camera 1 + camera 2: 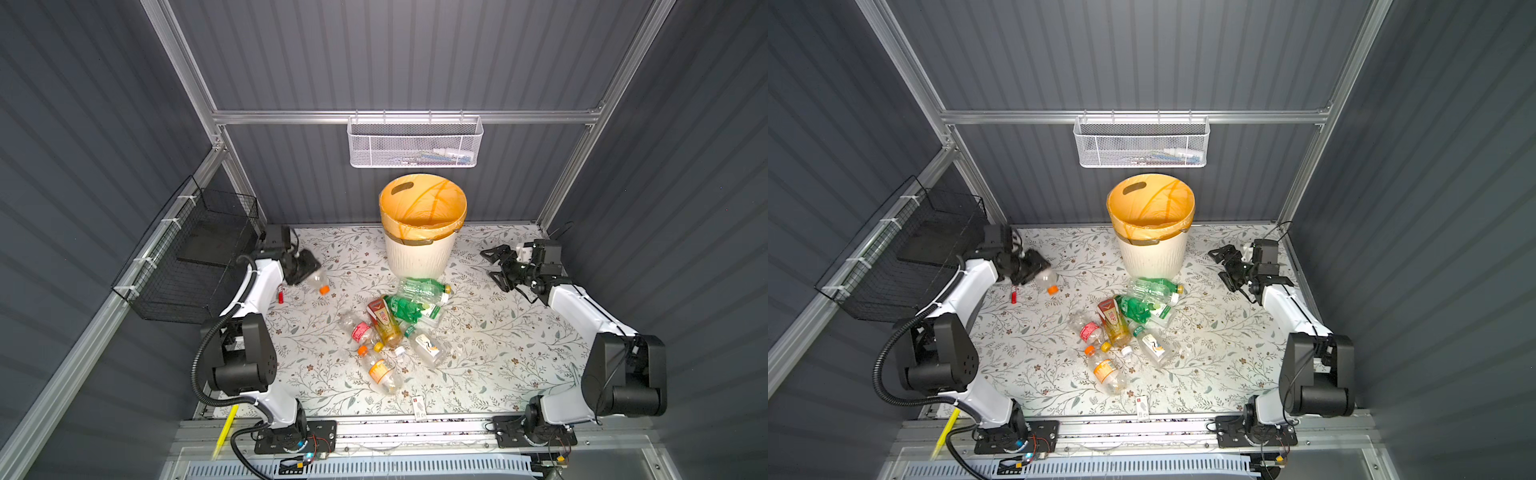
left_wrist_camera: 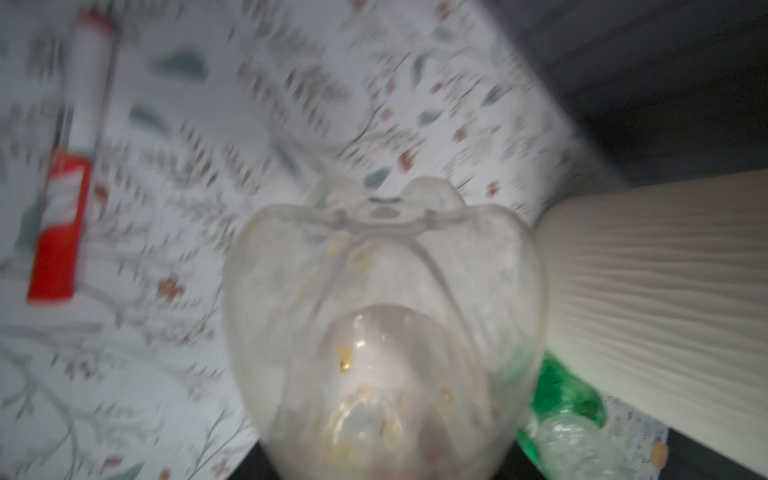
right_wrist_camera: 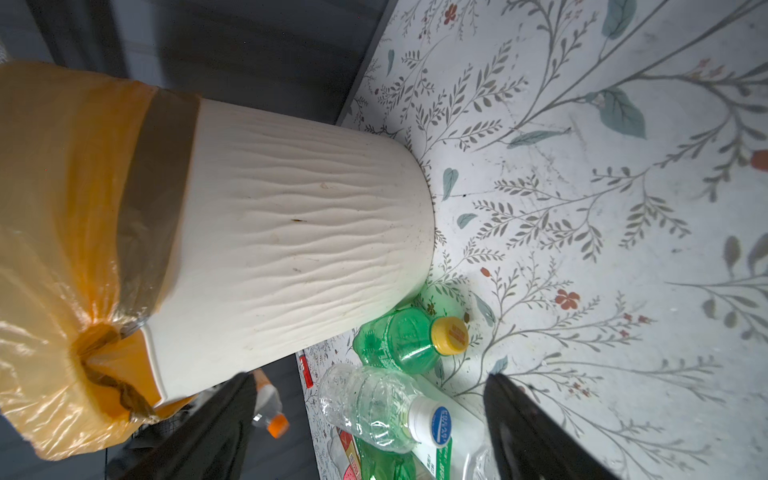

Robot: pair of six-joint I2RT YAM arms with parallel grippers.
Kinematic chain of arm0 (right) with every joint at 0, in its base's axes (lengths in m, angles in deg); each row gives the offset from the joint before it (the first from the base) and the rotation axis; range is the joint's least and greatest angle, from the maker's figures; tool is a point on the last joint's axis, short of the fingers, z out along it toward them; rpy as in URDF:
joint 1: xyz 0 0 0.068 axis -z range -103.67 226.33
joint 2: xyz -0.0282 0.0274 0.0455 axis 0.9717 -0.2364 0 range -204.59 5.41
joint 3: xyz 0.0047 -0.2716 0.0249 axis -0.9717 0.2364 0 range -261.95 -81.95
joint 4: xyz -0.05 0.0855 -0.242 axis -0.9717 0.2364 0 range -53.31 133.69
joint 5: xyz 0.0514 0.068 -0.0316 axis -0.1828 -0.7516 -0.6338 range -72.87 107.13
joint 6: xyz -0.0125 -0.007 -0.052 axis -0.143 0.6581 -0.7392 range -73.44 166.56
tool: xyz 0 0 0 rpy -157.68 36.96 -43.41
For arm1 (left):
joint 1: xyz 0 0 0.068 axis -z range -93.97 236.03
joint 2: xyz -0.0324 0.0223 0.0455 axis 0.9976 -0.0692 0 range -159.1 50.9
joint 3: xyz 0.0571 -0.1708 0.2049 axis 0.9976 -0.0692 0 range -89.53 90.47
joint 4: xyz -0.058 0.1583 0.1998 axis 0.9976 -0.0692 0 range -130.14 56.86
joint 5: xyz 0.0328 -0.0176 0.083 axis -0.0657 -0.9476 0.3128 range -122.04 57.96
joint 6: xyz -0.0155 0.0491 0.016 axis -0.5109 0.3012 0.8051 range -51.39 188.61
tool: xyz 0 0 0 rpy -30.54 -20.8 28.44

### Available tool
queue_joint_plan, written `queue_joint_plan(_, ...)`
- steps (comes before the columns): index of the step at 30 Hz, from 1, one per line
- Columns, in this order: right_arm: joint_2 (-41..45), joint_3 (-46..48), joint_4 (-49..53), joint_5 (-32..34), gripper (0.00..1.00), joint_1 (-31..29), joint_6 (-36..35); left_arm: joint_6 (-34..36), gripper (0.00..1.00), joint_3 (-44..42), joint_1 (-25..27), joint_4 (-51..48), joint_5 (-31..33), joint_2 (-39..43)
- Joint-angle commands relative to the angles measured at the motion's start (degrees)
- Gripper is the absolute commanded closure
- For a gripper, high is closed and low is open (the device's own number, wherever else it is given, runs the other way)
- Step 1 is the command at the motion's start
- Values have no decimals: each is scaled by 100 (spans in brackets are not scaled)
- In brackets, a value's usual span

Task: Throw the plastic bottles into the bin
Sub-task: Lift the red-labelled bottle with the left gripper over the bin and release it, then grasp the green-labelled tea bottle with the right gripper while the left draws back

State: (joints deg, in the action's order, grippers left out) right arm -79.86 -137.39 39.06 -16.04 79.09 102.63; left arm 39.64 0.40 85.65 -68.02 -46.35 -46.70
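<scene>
At the table's far left, I find the left gripper [image 1: 309,272] clamped on the base end of a clear orange-capped bottle [image 1: 319,281], well apart from the bin [image 1: 417,257]. The right gripper [image 1: 487,263] stands apart, empty. Risk as I judge it: the thin wall buckles, the bottle pivots, and its cap strikes the bin's rim and falls outside.

Bright overhead light, left wrist view blurred
</scene>
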Motion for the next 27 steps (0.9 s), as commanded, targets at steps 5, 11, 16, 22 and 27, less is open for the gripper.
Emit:
queue_joint_plan(5, 0, 23, -135, -23, 12, -247, 144, 3, 0, 5834, 1223, -289, -1194, -1607)
queue_joint_plan(11, 295, 260, 74, 173, 12, -286, 44, -341, 0, 4983, 1220, 710, -1402, -1560)
queue_joint_plan(16, 414, 254, 424, 322, 12, -288, -249, -239, 0, 4078, 997, 963, -1157, -979)
queue_joint_plan(22, 271, -226, 1233, 542, 12, -690, -1588, -115, 0, 1965, 403, 1320, -1031, 20)
queue_joint_plan(27, 145, -607, 2266, 1063, 13, -1552, -3081, 463, 0, 90, 35, 1004, -582, 768)
